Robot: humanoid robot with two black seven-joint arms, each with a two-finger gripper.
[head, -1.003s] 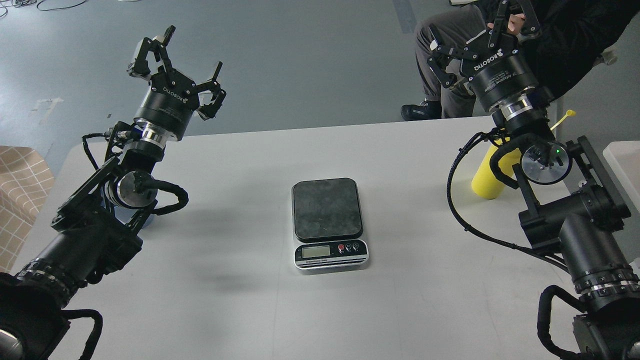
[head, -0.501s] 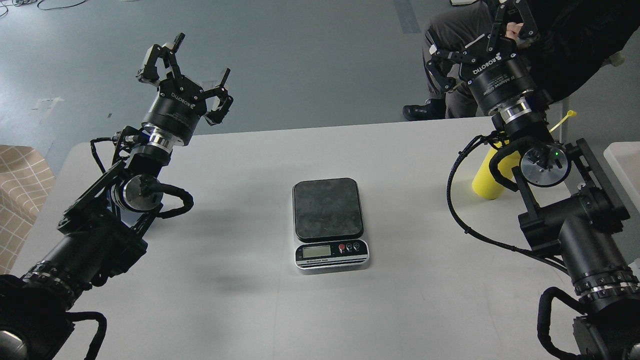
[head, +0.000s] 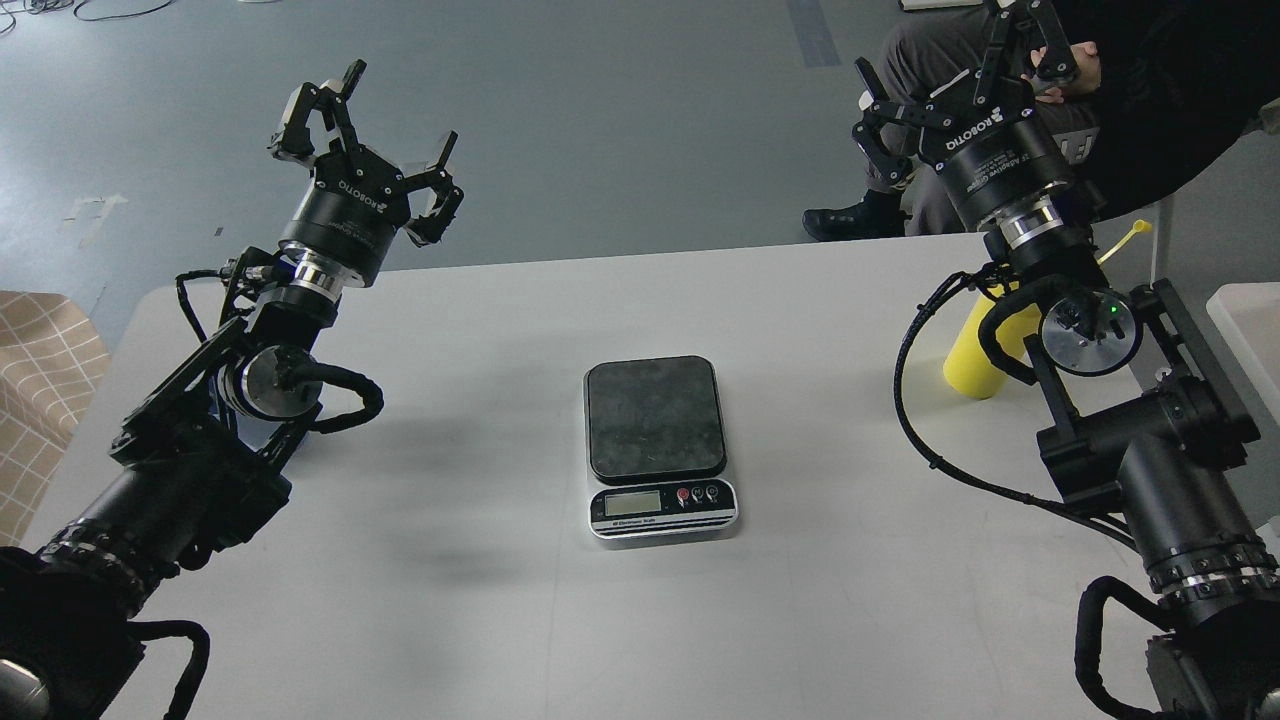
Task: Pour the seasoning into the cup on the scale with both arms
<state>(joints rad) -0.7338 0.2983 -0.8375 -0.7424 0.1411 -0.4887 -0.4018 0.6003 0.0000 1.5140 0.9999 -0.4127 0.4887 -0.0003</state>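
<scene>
Head view, left to right. Far left, at the edge: a tan checked cloth (head: 40, 390). Next, the left arm (head: 190, 450), rising from the near left corner over the white surface (head: 480, 600), with black cables looped at the wrist. At its far end, the left hand (head: 375, 115), raised above the far left edge of the surface, fingers spread wide apart, holding nothing.

At the middle of the surface: the scale (head: 657, 445), lying flat, dark platform bare, silver front with display and small buttons, one red, facing near. Well apart from both hands.

Blue cup on the left of the surface, mostly hidden behind the left arm.

Further right, beyond the far edge of the surface: a seated person (head: 1000, 60) in dark clothes, one shoe on the grey floor. In front of that figure, the right hand (head: 950, 70), held high, fingers wide apart, gripping nothing.

Below it, near the far right edge of the surface: the yellow bottle (head: 975, 355), standing upright, largely hidden behind the right arm (head: 1130, 440), capped tip poking out past the wrist. Far right: the corner of a white tray (head: 1250, 325).
</scene>
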